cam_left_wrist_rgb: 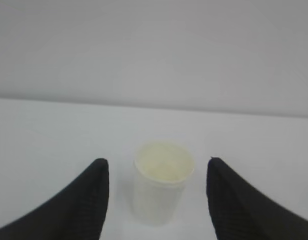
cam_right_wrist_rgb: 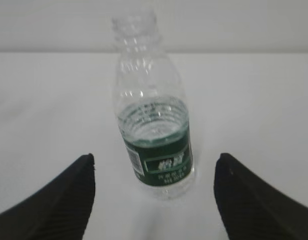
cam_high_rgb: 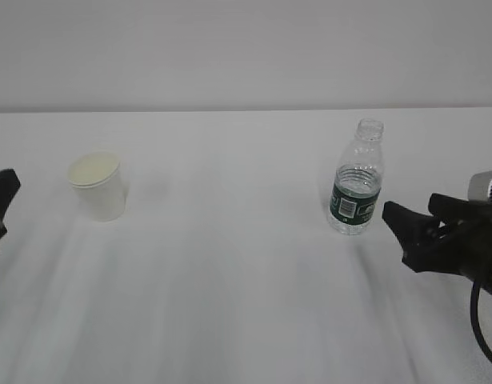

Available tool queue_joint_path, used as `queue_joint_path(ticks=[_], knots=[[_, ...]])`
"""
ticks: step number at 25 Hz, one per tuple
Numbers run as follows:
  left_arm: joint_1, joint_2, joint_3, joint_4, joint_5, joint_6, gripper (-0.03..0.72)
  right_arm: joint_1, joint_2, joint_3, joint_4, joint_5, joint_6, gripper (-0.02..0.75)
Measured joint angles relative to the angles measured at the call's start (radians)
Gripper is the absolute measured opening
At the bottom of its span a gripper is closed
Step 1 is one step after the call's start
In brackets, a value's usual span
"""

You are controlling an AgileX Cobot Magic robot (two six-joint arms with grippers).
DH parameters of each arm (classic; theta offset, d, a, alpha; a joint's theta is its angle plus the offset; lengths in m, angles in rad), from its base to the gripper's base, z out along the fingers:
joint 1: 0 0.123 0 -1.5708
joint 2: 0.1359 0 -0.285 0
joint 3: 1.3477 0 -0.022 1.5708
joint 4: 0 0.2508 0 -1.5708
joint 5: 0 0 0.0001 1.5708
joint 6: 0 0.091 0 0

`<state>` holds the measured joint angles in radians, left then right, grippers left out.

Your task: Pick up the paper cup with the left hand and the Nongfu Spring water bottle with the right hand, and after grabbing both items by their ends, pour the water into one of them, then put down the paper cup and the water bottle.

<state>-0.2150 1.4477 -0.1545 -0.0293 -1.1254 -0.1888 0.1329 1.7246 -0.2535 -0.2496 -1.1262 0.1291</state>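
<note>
Now both arms are lined up on their targets, nothing gripped yet.

From my seat, the left gripper (cam_left_wrist_rgb: 156,200) stands wide, its jaws empty and either side of the paper cup (cam_left_wrist_rgb: 163,186), which sits upright at lower centre of the left wrist view and left of centre in the exterior one. The right gripper (cam_right_wrist_rgb: 154,195) is likewise spread wide and empty, framing the Nongfu Spring water bottle (cam_right_wrist_rgb: 155,120), upright and uncapped, right of centre on the white table (cam_high_rgb: 230,264). I judge the cup light and easily crushed, so I'd close gently on its lower wall, below the rolled rim. The bottle looks thin, ribbed and slick; I'd take it at the green label band (cam_right_wrist_rgb: 159,160), squeezing lightly so the water (cam_right_wrist_rgb: 151,131) stays in.
</note>
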Motion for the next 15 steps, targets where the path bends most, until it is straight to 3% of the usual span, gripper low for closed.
queue_joint_path(ticks=[15], knots=[[0.000,0.185,0.030,-0.004,-0.012,0.000,0.442,0.000,0.223,-0.095,0.017,-0.015,-0.045,0.554]])
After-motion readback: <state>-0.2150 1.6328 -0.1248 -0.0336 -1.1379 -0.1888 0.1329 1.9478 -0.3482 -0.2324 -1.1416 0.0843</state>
